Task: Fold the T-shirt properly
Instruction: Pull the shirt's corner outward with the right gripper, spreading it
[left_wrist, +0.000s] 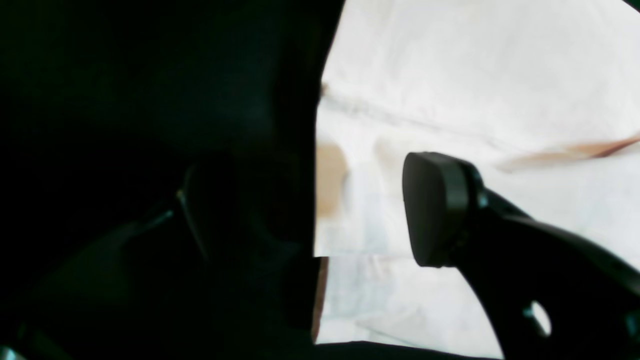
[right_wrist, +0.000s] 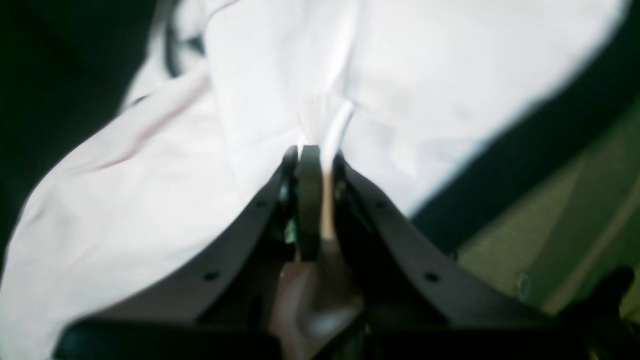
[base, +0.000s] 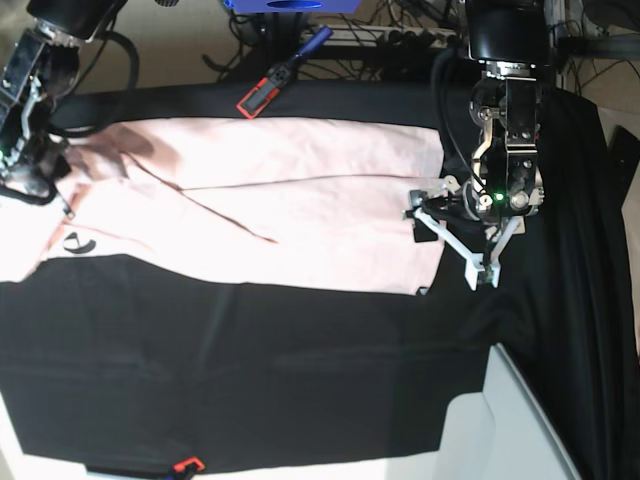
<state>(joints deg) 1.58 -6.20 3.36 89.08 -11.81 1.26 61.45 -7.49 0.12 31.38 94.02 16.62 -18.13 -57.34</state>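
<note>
The T-shirt lies pale pink and creased across the upper half of the frame on the black cloth, a fold running diagonally; dark print at its left edge is cut off and unreadable; the right gripper pinches a bunch of its fabric; the left gripper stands wide at its right edge, one finger lost in shadow.
</note>
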